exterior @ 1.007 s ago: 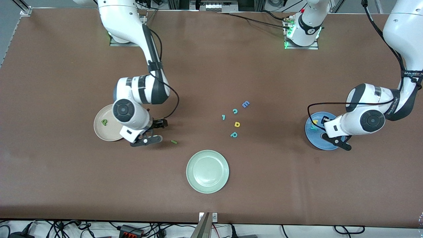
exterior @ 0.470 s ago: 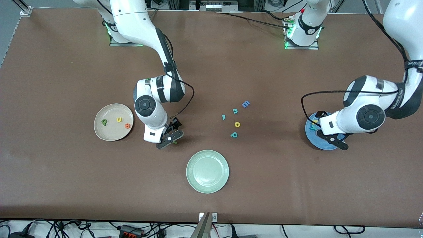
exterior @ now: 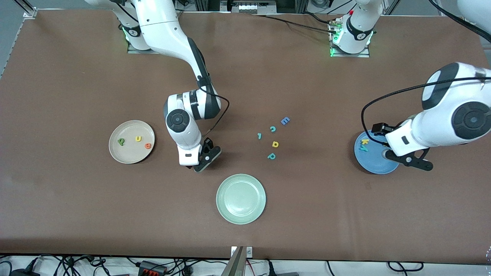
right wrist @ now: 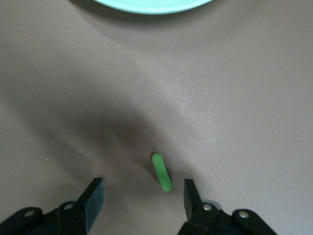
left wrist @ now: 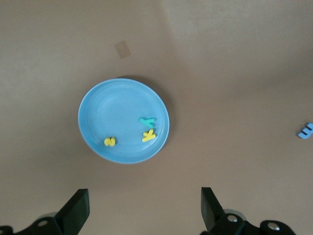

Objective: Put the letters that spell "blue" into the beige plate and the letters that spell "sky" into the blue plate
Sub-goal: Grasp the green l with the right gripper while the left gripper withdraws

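The beige plate (exterior: 129, 154) holds the dark green b (exterior: 121, 142), yellow u (exterior: 138, 138) and orange e (exterior: 148, 145). The green l (right wrist: 161, 172) lies flat on the brown table; the right arm hides it in the front view. My right gripper (exterior: 205, 156) (right wrist: 142, 193) is low over it and open. The l lies between the fingers, closer to one and touching neither. The blue plate (exterior: 375, 165) (left wrist: 100, 100) holds the yellow s (left wrist: 110, 141), yellow k (left wrist: 148, 136) and teal y (left wrist: 147, 120). My left gripper (exterior: 405, 158) (left wrist: 142, 205) hangs open and empty above that plate's edge.
A pale green plate (exterior: 241, 198) (right wrist: 151, 6) sits nearer the front camera than the l. Mid-table lie loose letters: a blue E (exterior: 285, 121) (left wrist: 305, 129), a teal c (exterior: 272, 129), a small teal piece (exterior: 259, 135), a yellow letter (exterior: 275, 144) and a teal p (exterior: 271, 156).
My right gripper left the beige plate, came down over the l, and its fingers drew closer together. My left gripper opened and rose from the blue plate.
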